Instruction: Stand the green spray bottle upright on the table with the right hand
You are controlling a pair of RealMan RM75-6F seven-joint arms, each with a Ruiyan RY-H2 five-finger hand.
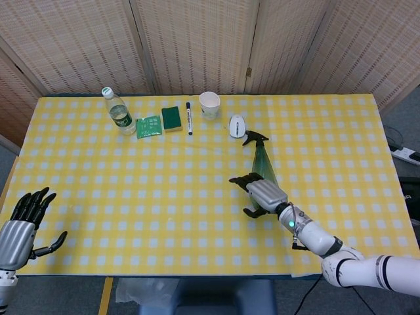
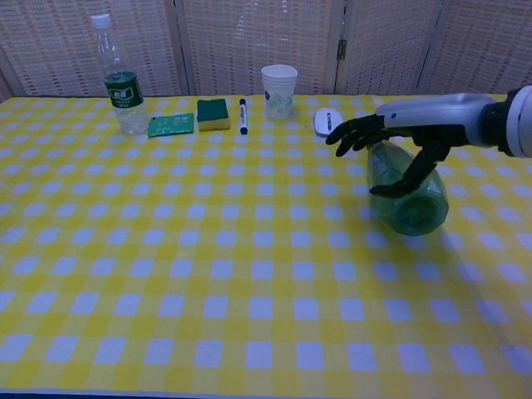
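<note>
The right hand (image 2: 391, 140) reaches over the translucent green plastic spray bottle (image 2: 407, 195), fingers (image 2: 349, 131) spread apart; whether they grip it is unclear.

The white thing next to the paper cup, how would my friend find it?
Look along the far edge of the yellow checked table, where a row of things lies. Just right of the paper cup sits the computer mouse: small, smooth, white and egg-shaped, lying flat.
</note>
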